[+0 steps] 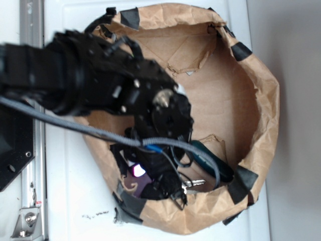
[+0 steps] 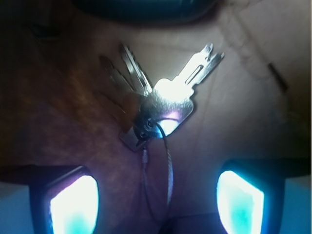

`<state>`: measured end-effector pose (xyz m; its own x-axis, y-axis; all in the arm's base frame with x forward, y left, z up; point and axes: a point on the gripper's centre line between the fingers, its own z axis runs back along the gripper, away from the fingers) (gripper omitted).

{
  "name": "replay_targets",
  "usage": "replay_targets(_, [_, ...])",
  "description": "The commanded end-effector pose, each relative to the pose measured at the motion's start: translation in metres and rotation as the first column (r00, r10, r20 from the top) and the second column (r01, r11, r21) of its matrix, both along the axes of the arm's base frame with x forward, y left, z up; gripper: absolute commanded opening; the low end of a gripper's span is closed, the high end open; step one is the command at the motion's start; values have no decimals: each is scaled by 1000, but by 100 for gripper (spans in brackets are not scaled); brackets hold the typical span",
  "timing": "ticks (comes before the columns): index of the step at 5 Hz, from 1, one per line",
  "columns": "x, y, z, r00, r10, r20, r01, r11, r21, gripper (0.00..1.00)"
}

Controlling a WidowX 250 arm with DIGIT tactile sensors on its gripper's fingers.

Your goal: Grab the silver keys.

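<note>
Inside the brown paper bag (image 1: 261, 90) lying on the white counter (image 1: 70, 201), the silver keys (image 2: 163, 97) rest on the paper floor just ahead of the gripper (image 2: 156, 202), whose fingers (image 2: 73, 204) are spread wide and hold nothing. The approach looks done; closing and lifting remain. The arm hides most of the keys from outside, and the dark green object (image 1: 210, 160) beside them is partly covered.

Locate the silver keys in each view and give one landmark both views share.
Exterior: the silver keys lie low in the paper bag, mostly hidden under the gripper.
Wrist: upper centre, splayed, wire ring trailing down between the fingers.
Shared landmark: the dark green object just beyond them.
</note>
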<state>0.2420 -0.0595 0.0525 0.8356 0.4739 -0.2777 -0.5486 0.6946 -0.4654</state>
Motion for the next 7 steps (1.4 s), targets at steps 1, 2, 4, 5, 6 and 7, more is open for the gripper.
replay_targets(1, [-10, -18, -8, 998, -60, -12, 59, 998, -9, 100])
replay_targets(2, [-9, -16, -9, 999, -37, -15, 37, 999, -6, 0])
replay_targets(4, [-10, -19, -1, 998, -57, 17, 57, 998, -10, 0])
replay_targets(5, [-8, -16, 3, 998, -51, 27, 51, 999, -12, 0])
replay_targets(6, [-7, -14, 4, 998, -50, 38, 50, 999, 1, 0])
replay_targets(7, [-2, 0, 18, 990, -78, 121, 62, 990, 130, 0])
